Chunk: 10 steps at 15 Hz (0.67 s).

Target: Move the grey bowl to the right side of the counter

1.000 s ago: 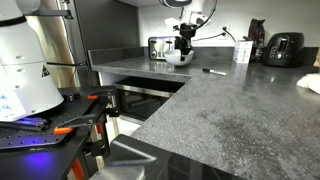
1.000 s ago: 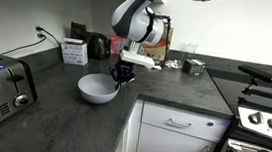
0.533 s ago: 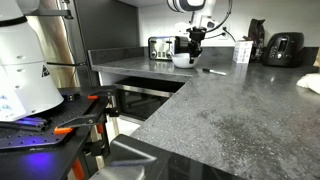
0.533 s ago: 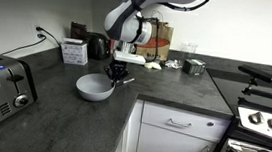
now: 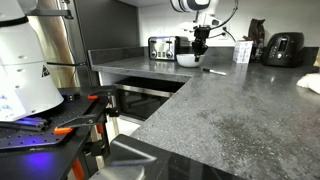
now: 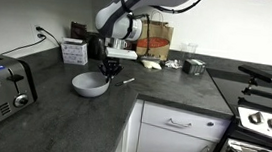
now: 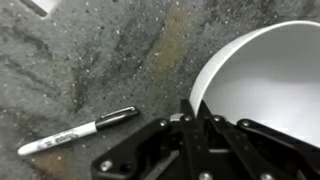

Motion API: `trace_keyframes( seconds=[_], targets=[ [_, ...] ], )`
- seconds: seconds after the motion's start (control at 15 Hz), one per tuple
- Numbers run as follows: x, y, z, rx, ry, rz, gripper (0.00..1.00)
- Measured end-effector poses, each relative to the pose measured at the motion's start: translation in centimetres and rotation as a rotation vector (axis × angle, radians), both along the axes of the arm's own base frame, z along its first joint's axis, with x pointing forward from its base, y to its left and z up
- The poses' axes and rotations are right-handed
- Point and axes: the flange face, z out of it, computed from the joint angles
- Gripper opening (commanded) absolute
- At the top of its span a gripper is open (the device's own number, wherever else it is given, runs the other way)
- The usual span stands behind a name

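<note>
Loosening on the thin rim of the grey bowl (image 7: pixel 268 78), the slightly open pincer (image 7: pixel 192 108) handles what looks a light, rigid, slick dish, low on the counter (image 7: pixel 100 55) near a marker (image 7: pixel 78 131), so it may tilt or slip.

A marker (image 7: pixel 80 128) lies flat, its black cap pointing right in the wrist view. In an exterior view, a silver toaster (image 6: pixel 0 83) stands near left and a white box (image 6: pixel 75 51) far left. A cup (image 6: pixel 194 66) sits farther right, and a stove (image 6: pixel 262 118) is at the right edge.

Wrist view's right edge cuts off the grey bowl (image 7: pixel 265 90).
</note>
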Motion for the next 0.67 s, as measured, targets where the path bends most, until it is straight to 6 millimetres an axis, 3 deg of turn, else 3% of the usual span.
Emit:
trace_keyframes(
  seconds=[0.2,0.47,0.67],
  targets=[
    [-0.1,1.9,2.2,-0.034,-0.05,0.064,0.66],
    [-2.0,3.3,7.8,-0.081,-0.035,0.106,0.96],
    [-4.0,2.4,11.9,-0.113,-0.021,0.088,1.0]
  ],
)
